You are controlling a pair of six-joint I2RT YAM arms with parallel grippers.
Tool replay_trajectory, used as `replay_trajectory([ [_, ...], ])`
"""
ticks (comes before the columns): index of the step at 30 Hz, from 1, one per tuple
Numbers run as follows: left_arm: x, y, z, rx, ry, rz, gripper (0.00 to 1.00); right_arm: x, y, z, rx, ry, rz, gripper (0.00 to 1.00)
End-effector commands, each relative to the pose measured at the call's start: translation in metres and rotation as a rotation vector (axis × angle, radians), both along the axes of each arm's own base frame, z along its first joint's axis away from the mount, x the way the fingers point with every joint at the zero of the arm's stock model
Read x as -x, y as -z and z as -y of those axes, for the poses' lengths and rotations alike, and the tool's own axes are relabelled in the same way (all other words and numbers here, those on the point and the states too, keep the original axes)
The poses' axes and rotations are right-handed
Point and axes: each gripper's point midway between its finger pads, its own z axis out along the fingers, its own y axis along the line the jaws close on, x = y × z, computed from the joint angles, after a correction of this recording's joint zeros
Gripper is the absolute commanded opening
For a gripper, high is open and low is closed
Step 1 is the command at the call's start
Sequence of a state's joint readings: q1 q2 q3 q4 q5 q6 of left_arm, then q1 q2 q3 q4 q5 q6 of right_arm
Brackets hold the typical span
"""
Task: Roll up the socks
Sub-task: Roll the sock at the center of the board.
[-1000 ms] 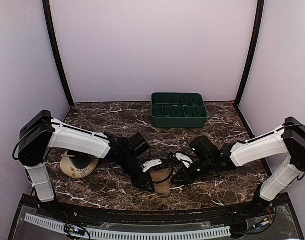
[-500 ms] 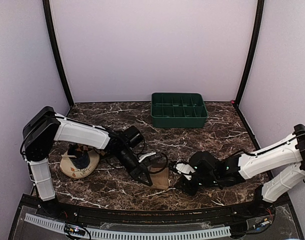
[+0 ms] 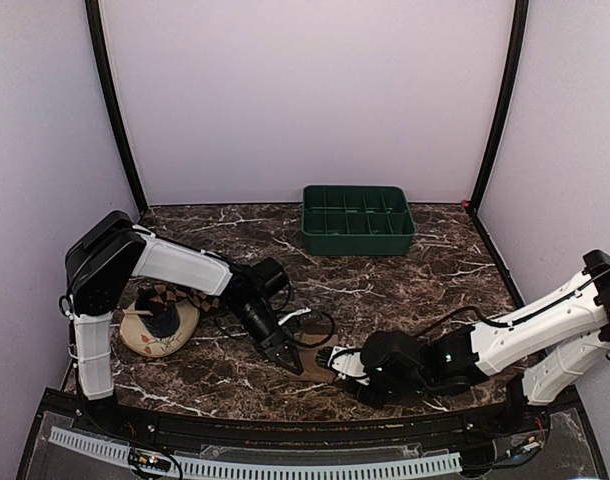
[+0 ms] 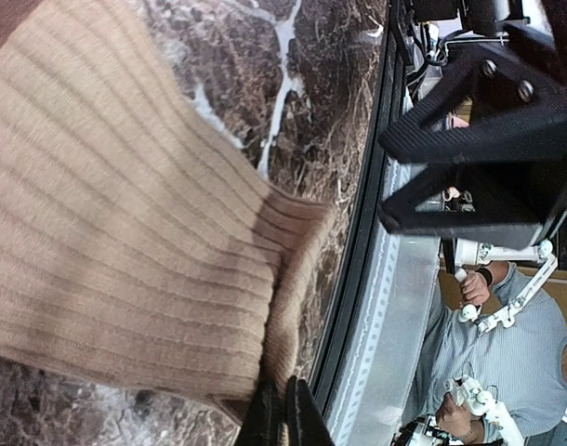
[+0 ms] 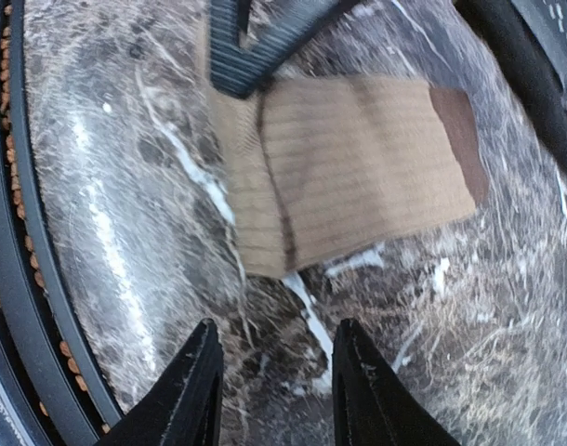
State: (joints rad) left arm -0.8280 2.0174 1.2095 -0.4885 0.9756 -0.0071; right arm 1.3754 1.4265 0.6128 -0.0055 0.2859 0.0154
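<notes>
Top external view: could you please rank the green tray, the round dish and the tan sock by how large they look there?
1. green tray, clearly the largest.
2. round dish, partly covered by what lies in it.
3. tan sock, the smallest as seen, though it is partly hidden, so its full size is unsure.

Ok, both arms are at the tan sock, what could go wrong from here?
1. The left pincer is shut on just a thin edge of the tan sock; it may slip free when rolling starts.
2. The right pincer is open, low over the table, close to the left one; it could bump it.
3. The sock lies by the table's near edge and could be dragged off.
</notes>
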Motion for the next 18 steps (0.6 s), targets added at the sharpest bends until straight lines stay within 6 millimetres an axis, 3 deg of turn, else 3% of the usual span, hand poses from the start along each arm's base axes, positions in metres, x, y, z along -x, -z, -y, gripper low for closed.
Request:
replay_trajectory([
  [1,-0.003,-0.004,-0.003,0.01,0.005,-0.027,0.0,0.002,-0.005,-0.015,0.046,-0.074,0.106,0.39],
  [7,-0.008,0.004,-0.006,-0.006,-0.003,-0.034,0.0,0.011,0.0,-0.033,0.098,-0.16,0.166,0.43],
  [18,-0.02,0.01,-0.007,-0.02,-0.009,-0.037,0.0,0.006,0.016,-0.05,0.175,-0.237,0.253,0.43],
])
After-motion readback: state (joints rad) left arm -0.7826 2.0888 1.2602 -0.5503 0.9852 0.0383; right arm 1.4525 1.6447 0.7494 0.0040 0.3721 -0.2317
